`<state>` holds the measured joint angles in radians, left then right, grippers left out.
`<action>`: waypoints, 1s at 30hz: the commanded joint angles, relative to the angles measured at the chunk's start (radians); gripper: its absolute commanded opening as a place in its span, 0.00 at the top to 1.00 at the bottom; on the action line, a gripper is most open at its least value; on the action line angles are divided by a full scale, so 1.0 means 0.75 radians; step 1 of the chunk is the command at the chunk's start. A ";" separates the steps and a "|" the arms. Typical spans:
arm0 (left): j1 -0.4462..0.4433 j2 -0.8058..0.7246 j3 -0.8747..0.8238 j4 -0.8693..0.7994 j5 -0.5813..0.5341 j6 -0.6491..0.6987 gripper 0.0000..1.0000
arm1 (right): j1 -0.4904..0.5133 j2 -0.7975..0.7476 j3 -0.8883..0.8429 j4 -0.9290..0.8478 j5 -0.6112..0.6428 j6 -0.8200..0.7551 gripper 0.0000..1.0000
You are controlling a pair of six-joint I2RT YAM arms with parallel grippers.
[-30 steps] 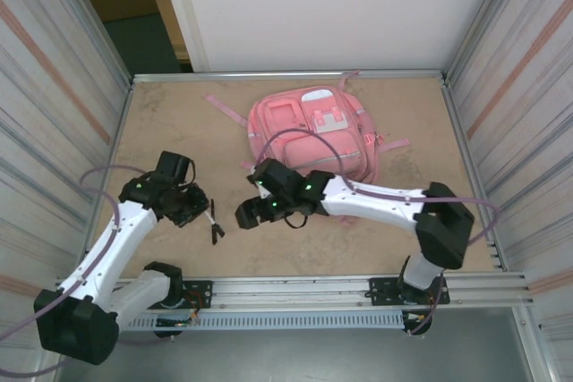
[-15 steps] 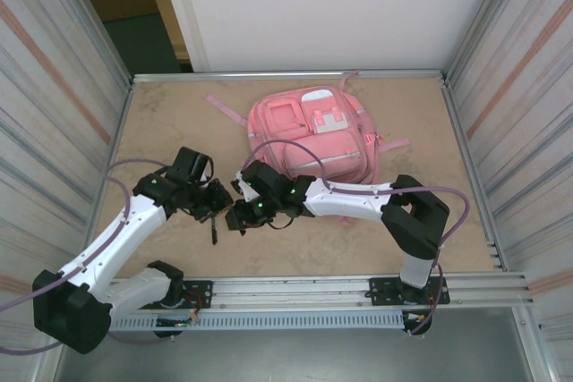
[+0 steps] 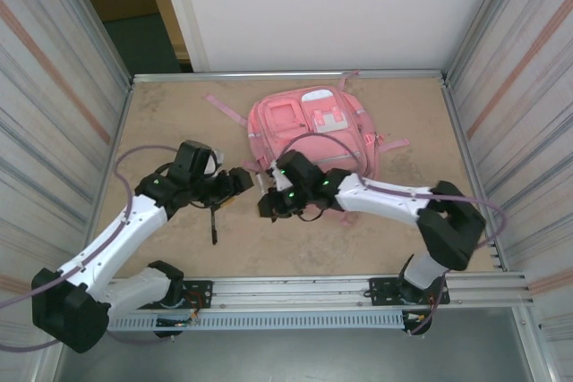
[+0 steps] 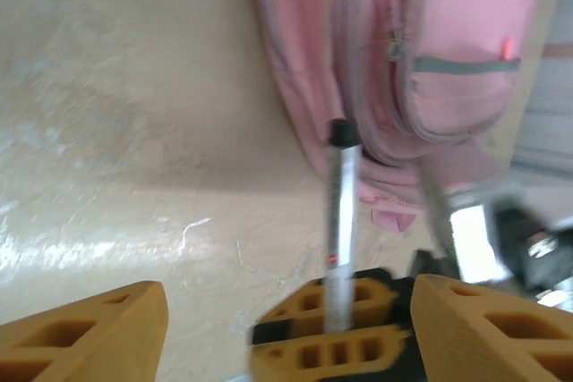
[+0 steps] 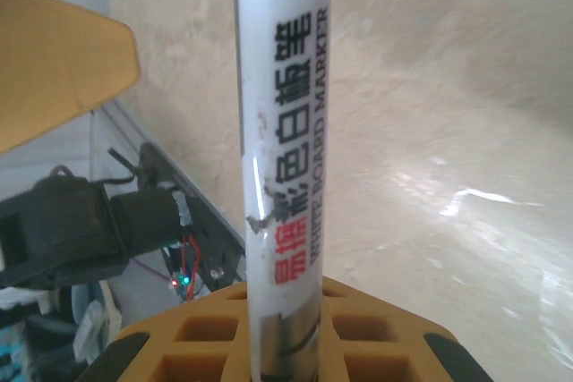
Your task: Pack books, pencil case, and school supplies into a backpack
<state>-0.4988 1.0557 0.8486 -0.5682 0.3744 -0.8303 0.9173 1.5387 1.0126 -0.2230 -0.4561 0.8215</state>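
Early going: right gripper [image 3: 271,204] clamps the whiteboard marker [image 5: 277,131] just short of the pink backpack [image 3: 309,131], left gripper [image 3: 236,180] gapes empty alongside, black pen [image 3: 214,228] lies on tabletop [image 3: 161,123], both yet unpacked.

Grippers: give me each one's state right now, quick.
Left gripper: open, fingers spread wide, holding nothing.
Right gripper: shut on the marker.

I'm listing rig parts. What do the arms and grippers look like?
The left arm and right arm have white links, black joints, green lights near the wrists and a looping purple cable each. The jaws are orange-yellow plastic with moulded pockets.
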 commanded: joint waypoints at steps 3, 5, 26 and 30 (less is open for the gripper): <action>-0.162 0.117 0.153 0.364 0.049 0.567 0.30 | -0.236 -0.275 -0.093 -0.308 0.092 -0.123 0.97; -0.227 0.183 0.198 0.429 0.029 0.817 0.31 | -0.340 -0.371 -0.102 -0.433 0.137 -0.169 0.97; -0.512 1.062 0.483 0.927 -0.708 2.110 0.40 | -0.869 -1.084 -0.229 -0.915 0.290 -0.312 0.99; -0.529 1.059 0.560 0.780 -0.680 2.109 0.81 | -0.871 -1.114 -0.264 -0.897 0.292 -0.275 0.99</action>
<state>-0.8959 1.8687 1.2045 0.0441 -0.0776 0.7326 0.2726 0.7197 0.8288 -0.8772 -0.2356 0.5945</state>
